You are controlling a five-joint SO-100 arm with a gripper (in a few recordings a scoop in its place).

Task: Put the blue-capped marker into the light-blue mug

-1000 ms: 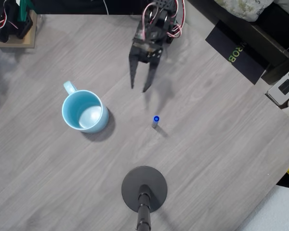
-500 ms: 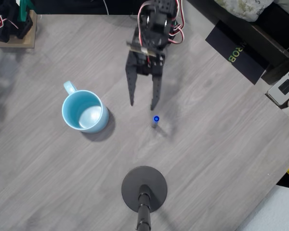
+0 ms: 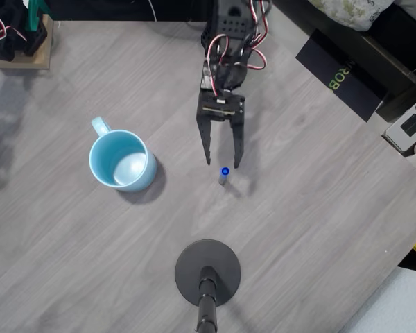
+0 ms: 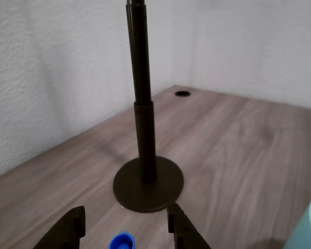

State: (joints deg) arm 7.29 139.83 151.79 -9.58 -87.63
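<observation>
While the blue-capped marker (image 3: 224, 173) stands upright on the counter (image 3: 319, 208), we see the jaws spread apart just above it. The light-blue mug (image 3: 121, 160) sits well apart.

Black round stand base (image 3: 208, 272) with upright pole (image 4: 141, 93) on grey wood-grain table (image 3: 312, 229), straight ahead of gripper. Phone (image 3: 407, 126) far off gripper's side, at table edge.
</observation>
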